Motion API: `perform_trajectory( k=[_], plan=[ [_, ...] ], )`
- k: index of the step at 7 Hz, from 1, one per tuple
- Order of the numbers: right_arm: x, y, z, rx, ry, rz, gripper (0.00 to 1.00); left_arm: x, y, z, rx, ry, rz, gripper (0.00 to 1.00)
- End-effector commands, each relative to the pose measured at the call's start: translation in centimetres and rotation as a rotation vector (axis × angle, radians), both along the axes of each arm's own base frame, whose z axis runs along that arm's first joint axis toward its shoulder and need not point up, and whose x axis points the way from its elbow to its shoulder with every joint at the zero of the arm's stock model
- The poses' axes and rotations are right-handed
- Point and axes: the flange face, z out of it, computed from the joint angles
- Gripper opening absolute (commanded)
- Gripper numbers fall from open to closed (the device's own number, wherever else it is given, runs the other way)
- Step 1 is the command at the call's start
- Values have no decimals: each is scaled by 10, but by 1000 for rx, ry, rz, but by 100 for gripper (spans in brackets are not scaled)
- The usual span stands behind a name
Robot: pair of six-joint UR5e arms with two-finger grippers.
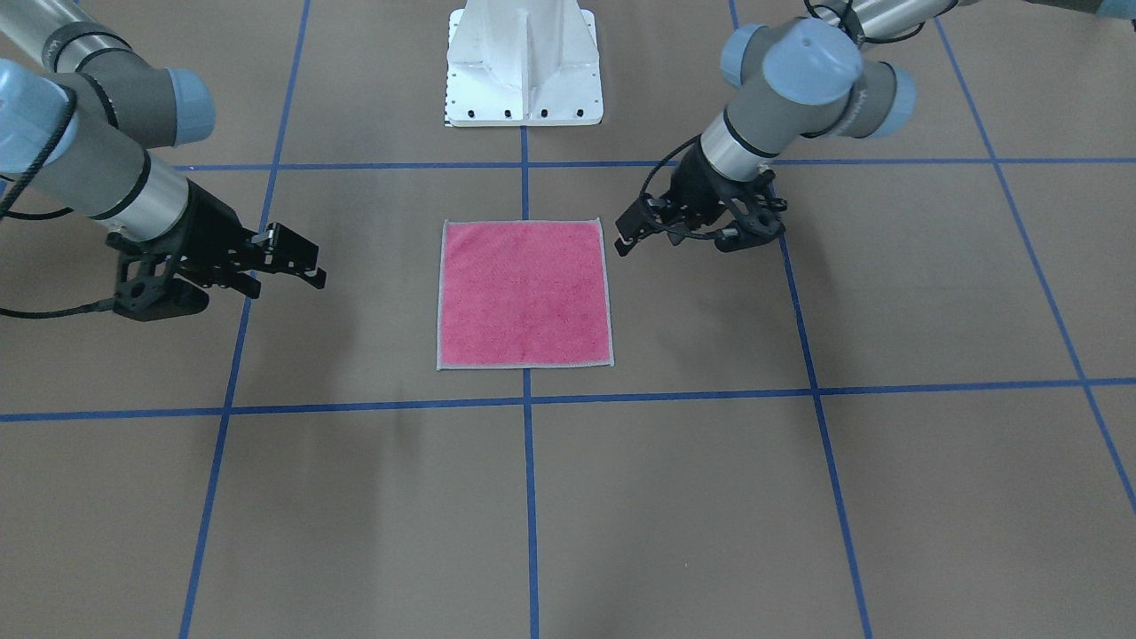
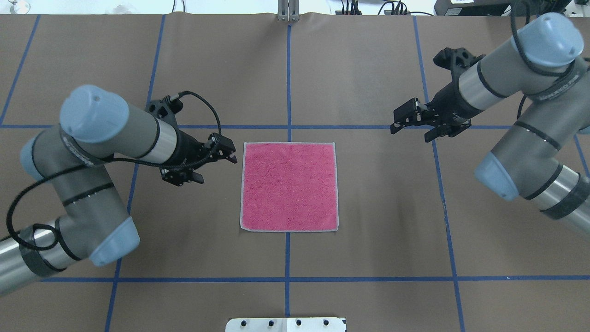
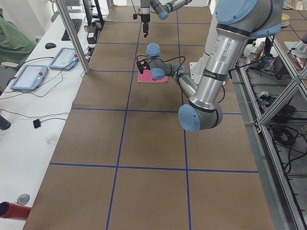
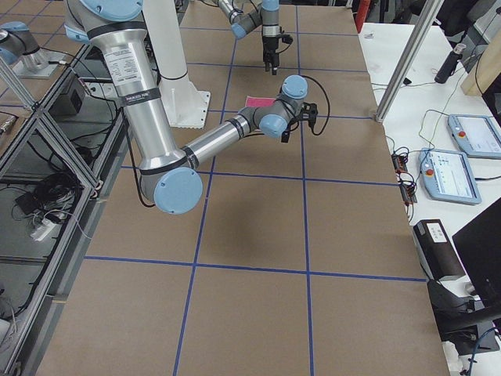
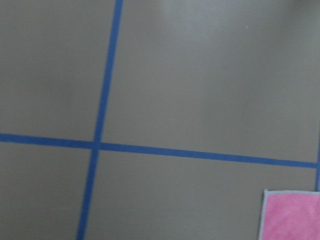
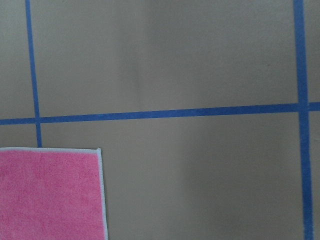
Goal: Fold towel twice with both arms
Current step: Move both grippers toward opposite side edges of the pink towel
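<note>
The towel (image 1: 524, 294) lies flat and unfolded, pink face up with a pale border, at the table's middle; it also shows in the overhead view (image 2: 289, 186). My left gripper (image 2: 229, 151) hovers just off the towel's far-left corner, open and empty; in the front-facing view it is on the right (image 1: 624, 232). My right gripper (image 2: 396, 121) is open and empty, farther from the towel, beyond its far-right corner (image 1: 318, 264). The left wrist view shows only a towel corner (image 5: 295, 215). The right wrist view shows a larger corner (image 6: 50, 195). No fingers show in either wrist view.
The table is covered in brown paper (image 2: 368, 207) with a blue tape grid. The white pedestal base (image 1: 524, 71) stands at the robot's edge. Side benches hold tablets (image 3: 29, 76) and cables beyond the far table edge.
</note>
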Motion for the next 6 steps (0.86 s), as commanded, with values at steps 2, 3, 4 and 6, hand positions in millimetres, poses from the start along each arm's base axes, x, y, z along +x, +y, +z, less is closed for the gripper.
perform_trajectory(
  k=[2, 3, 4, 6],
  plan=[
    [-62, 50, -7, -44, -46, -9, 99, 62, 62, 3, -22, -25, 39, 99],
    [-78, 58, -11, -27, -41, -9, 99, 69, 60, 13, -19, -50, 19, 97],
    [-81, 61, -13, -25, -43, -15, 99, 74, 59, 19, -23, -63, 22, 94],
    [-80, 62, -15, -23, -47, -18, 99, 80, 57, 20, -23, -69, 22, 88]
  ],
)
